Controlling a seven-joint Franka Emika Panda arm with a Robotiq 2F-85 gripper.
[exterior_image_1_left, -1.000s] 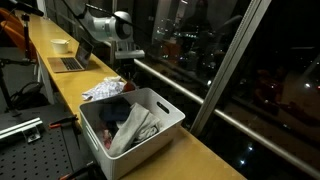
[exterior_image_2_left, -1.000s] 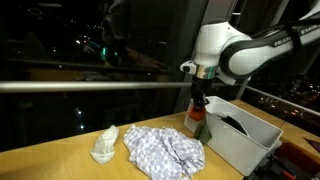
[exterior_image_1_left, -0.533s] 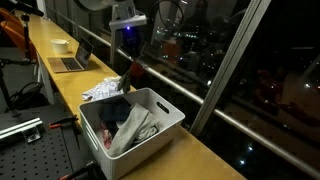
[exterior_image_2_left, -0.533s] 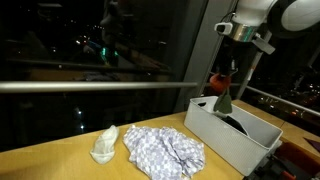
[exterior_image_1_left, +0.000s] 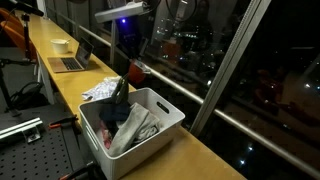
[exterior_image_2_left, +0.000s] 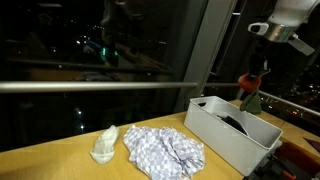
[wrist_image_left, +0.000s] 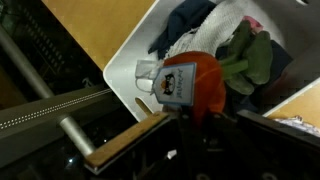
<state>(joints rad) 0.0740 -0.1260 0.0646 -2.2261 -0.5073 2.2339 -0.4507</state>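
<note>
Wrist view: the red-and-green plush toy (wrist_image_left: 190, 82) hangs clamped in the gripper (wrist_image_left: 192, 112), with the white bin (wrist_image_left: 125, 55) right beneath it. The plush toy is lifted but not yet released. Well away from the gripper, a checkered cloth (exterior_image_2_left: 165, 152) and a white rag (exterior_image_2_left: 104, 145) lie on the table (exterior_image_2_left: 50, 165).

A red and dark green plush toy (exterior_image_2_left: 248, 95) is held clamped in the pincer (exterior_image_2_left: 260, 76) above the white bin (exterior_image_2_left: 212, 135). At the bin's nine o'clock, a checkered cloth (exterior_image_2_left: 165, 150) and a white rag (exterior_image_2_left: 104, 145) are seen lying on the tabletop (exterior_image_2_left: 40, 165).
</note>
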